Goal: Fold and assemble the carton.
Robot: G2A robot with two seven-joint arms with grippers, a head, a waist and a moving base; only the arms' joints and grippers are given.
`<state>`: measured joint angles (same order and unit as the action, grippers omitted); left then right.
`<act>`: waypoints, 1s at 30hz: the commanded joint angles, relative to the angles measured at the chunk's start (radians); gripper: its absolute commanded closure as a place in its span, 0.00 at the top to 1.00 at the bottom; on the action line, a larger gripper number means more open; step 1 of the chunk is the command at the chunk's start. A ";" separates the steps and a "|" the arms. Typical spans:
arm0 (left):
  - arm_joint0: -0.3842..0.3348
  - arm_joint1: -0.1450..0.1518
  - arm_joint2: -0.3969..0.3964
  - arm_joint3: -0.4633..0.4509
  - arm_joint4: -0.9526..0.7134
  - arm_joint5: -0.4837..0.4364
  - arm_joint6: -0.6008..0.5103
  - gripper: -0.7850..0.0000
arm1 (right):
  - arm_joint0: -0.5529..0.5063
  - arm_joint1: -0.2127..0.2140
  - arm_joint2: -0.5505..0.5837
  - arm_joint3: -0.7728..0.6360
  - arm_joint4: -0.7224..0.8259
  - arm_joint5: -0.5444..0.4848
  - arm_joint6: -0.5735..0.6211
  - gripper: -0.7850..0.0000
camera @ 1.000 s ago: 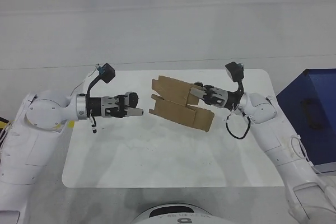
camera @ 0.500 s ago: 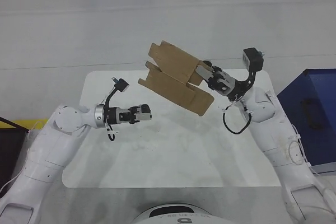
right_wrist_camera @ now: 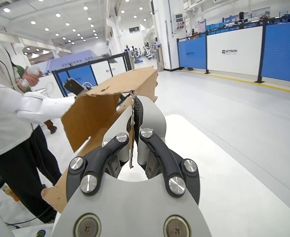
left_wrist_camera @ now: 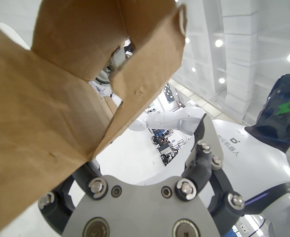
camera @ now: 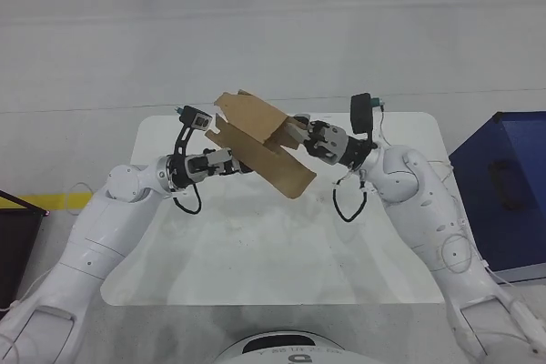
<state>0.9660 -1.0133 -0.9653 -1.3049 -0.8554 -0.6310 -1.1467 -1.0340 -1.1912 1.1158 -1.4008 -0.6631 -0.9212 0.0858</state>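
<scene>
Left gripper [camera: 237,165] raised, jaws spread — beneath carton [camera: 255,136]

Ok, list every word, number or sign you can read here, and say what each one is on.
Carton: no print on the faces shown.
Black pad on the right gripper's finger: print too small to read.
White partition panels: a logo with one word, a brand name, so not quoted.
</scene>
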 commanded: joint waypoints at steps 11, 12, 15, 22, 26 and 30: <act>-0.003 -0.016 -0.017 0.045 0.002 0.022 -0.022 1.00 | -0.026 0.006 0.014 -0.038 -0.195 0.001 -0.046 0.00; -0.003 -0.016 -0.020 0.046 0.008 0.021 -0.024 1.00 | -0.028 0.005 0.016 -0.036 -0.182 -0.001 -0.061 0.00; 0.001 -0.016 -0.031 0.048 0.024 0.019 -0.031 1.00 | -0.034 0.002 0.018 -0.021 -0.113 -0.021 -0.111 0.00; 0.013 -0.013 -0.071 0.027 0.048 0.008 -0.050 1.00 | -0.028 -0.004 0.013 0.021 -0.044 -0.049 -0.141 0.00; 0.027 -0.011 -0.099 0.012 0.031 0.004 -0.046 1.00 | -0.025 -0.004 0.013 0.030 -0.053 -0.050 -0.136 0.00; 0.036 -0.008 -0.126 0.011 0.021 0.014 -0.056 1.00 | -0.025 -0.004 0.007 0.024 -0.088 -0.061 -0.114 0.00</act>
<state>0.9998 -1.0212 -1.0876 -1.2930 -0.8300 -0.6186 -1.2016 -1.0589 -1.1952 1.1236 -1.3755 -0.7447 -0.9810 -0.0317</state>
